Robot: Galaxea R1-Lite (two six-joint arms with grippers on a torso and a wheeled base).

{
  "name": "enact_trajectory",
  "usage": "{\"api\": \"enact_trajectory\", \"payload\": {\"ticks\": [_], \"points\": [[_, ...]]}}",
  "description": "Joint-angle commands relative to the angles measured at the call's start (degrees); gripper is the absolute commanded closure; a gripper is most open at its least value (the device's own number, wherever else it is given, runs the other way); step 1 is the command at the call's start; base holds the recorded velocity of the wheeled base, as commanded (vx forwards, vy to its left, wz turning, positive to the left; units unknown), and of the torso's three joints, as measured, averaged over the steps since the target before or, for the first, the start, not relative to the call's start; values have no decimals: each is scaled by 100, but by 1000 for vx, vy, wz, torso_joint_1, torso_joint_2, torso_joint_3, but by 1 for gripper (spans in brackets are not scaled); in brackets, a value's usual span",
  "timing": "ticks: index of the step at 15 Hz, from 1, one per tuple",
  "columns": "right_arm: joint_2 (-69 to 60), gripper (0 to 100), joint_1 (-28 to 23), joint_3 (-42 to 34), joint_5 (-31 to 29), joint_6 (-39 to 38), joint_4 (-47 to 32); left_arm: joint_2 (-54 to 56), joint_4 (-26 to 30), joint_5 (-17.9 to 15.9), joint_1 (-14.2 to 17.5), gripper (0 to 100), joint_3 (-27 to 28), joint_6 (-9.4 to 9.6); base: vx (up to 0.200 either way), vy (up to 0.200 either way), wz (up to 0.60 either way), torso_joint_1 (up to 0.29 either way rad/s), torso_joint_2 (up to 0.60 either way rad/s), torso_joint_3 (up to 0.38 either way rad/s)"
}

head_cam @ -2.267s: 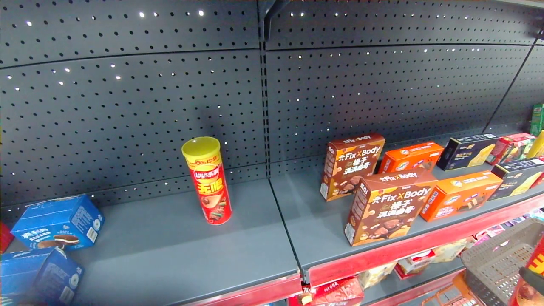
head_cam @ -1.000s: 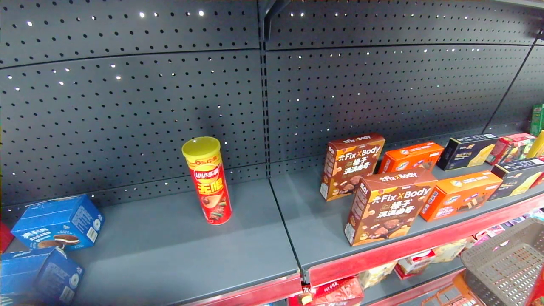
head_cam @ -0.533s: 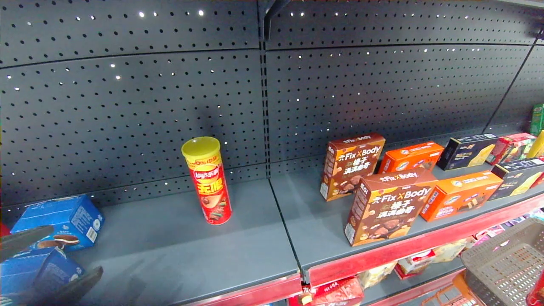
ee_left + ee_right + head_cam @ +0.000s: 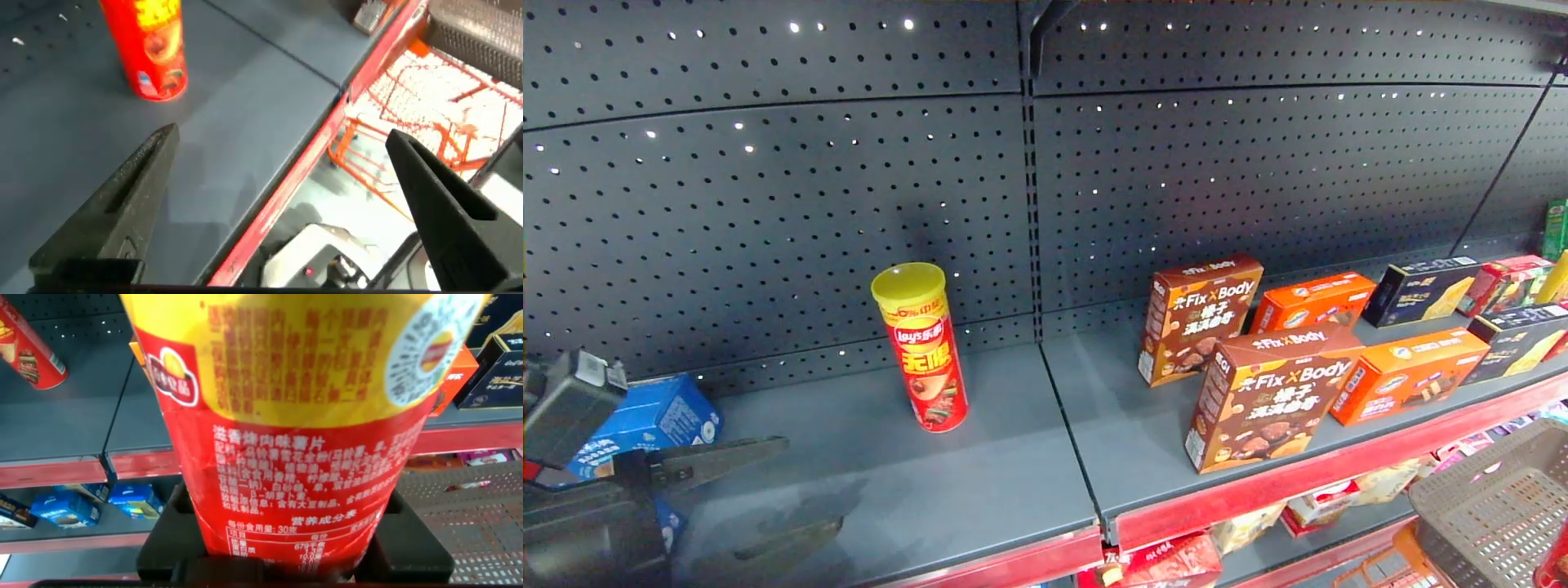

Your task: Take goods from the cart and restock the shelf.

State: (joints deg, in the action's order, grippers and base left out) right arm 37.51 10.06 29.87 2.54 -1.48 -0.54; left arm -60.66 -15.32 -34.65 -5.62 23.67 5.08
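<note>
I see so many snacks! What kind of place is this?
Probably a shop: a long shelf with a pegboard back, snack boxes lined up facing out, and a grey basket nearby.

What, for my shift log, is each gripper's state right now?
Left gripper: open, holding nothing.
Right gripper: shut on a red chip can.

Dense lettering — and a round code label (image 4: 437, 343) — stands on the held chip can (image 4: 286, 457).
</note>
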Motion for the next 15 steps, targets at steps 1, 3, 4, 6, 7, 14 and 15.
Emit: {"api": "enact_trajectory", "payload": {"ticks": [1,3,4,6,7,14,15], "points": [[11,100,5,-16,1,-2,10,-596,-1069,-60,70,0,-662,-16,0,0,0,0,0,0],[19,100,5,10,1,-2,10,-1141,-2036,-69,149,0,-926,-60,0,0,0,0,0,0],[19,100,5,37,1,-2,10,-1238,-2185,-77,140,0,-908,-51,0,0,0,0,0,0],[28,100,5,81,1,-2,18,-1440,-2203,-69,140,0,-759,-34,0,0,0,0,0,0],[46,100,5,116,1,-2,10,-1633,-2229,-42,140,0,-671,45,0,0,0,0,0,0],[239,100,49,116,19,-2,194,-2969,-3469,-77,175,0,-109,142,0,0,0,0,0,0],[230,100,49,125,10,-2,203,-3136,-3574,-148,175,0,76,142,0,0,0,0,0,0]]}}
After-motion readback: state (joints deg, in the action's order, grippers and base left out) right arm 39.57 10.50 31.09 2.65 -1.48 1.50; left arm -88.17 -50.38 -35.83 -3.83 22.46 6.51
